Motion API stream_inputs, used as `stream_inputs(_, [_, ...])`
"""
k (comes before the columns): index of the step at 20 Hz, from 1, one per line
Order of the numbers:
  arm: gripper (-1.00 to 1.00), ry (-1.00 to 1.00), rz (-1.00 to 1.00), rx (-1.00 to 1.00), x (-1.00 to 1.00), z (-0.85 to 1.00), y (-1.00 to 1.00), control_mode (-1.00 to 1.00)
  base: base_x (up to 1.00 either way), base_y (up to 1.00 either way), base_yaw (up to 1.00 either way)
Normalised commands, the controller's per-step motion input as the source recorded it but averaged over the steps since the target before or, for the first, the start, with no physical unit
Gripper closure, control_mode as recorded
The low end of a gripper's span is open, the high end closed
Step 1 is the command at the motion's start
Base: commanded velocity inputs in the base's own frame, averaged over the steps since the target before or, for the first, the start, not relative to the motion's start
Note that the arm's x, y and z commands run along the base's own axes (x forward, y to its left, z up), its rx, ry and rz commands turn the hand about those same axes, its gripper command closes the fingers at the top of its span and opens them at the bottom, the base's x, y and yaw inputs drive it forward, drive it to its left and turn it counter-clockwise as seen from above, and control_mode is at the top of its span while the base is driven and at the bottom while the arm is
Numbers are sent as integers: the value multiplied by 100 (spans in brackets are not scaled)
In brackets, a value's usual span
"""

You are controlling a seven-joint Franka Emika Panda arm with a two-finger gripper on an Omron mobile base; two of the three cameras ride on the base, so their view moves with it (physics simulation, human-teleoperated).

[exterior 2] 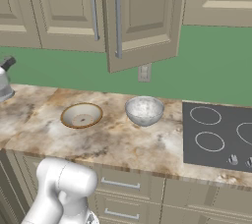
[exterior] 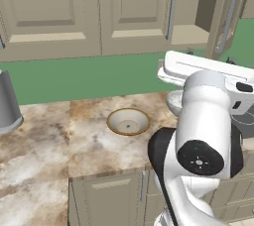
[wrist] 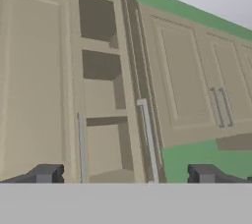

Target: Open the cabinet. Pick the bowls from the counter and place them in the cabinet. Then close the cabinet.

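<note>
Nearest the base, the white arm (exterior: 203, 141) rises over the front edge of the desk (exterior 2: 123, 142), with low cabinets (exterior 2: 123, 186) and their short handles beneath it. In the hand view the claw (wrist: 125, 174) stands wide open, its two dark fingertips (wrist: 47, 173) set far apart with nothing between them; it holds nothing and faces the wall cabinet.

On the marbled desk the cream bowl (exterior 2: 81, 115) with the orange-brown rim sits upright, well back from the front edge. The mottled grey-white bowl (exterior 2: 144, 110) sits just to its right in the right base view, near it but apart, also upright. In the left base view the cream bowl (exterior: 128, 121) is plainly visible, while the grey-white bowl is largely hidden behind the arm. The dark stovetop (exterior 2: 219, 137) lies to the right of the grey-white bowl. A tall grey cylinder (exterior: 7, 103) stands at the far left of the desk, well apart from both bowls.

Beyond, against the green wall (exterior 2: 211, 66), the cabinet (exterior: 191, 17) is partly open: its right door (exterior 2: 140, 19) swings outward, its left door (exterior 2: 66, 12) is shut. The long silver bar handles (exterior 2: 117, 20) run vertically at the centre. Through the gap the hand view shows the shelf (wrist: 101, 120) inside, with no bowl seen on it.
</note>
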Motion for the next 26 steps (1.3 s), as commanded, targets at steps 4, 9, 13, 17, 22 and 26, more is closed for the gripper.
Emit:
stream_inputs(4, [-100,-11,0,10,61,-35,-16,-100,0,0,0])
stream_inputs(9, [-100,-12,0,8,62,-30,-11,-100,0,0,0])
stream_inputs(13, [-100,-13,0,11,55,-35,-12,-100,0,0,0])
stream_inputs(17, [-100,-15,0,13,49,-36,-5,-100,0,0,0])
stream_inputs(22, [-100,-19,0,15,46,-21,-3,-100,0,0,0])
stream_inputs(26, [-100,-23,0,20,43,-5,-20,-100,0,0,0])
